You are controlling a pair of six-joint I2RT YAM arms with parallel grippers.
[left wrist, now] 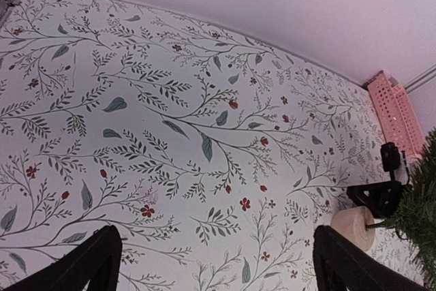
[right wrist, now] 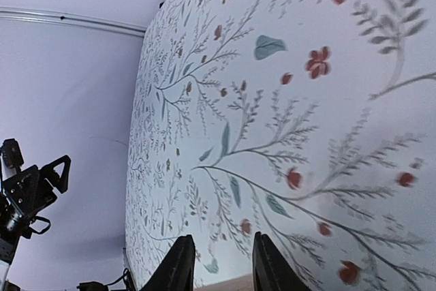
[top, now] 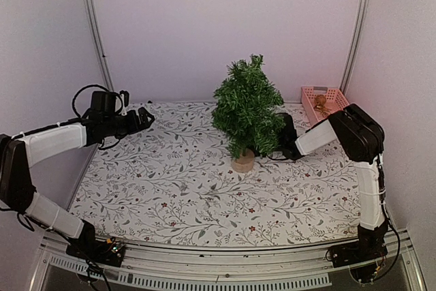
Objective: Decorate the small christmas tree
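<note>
**Down low, the right pincer (right wrist: 223, 243) is reaching in at the small christmas tree (top: 246, 110)**

Its two fingers (right wrist: 178, 265) are standing only narrowly parted, with patterned tabletop showing between the tips. A tan sliver is sitting lower in the gap, and I cannot tell whether anything is being gripped. The pincer is reaching under the tree's lower right-hand branches, just beside the trunk and above the round wooden base (top: 243, 162). The tree is standing upright on the floral table (top: 170, 189), between the two pincers. Behind the tree and to its right, a pink basket (top: 330, 90) is sitting by the back wall, holding small gold-brown ornaments (top: 320, 101); they are too small to count. Well to the left of the tree, the left pincer (left wrist: 216, 236) is hanging spread wide and empty above the table. Counting up: one tree, one basket, two pincers.
</note>
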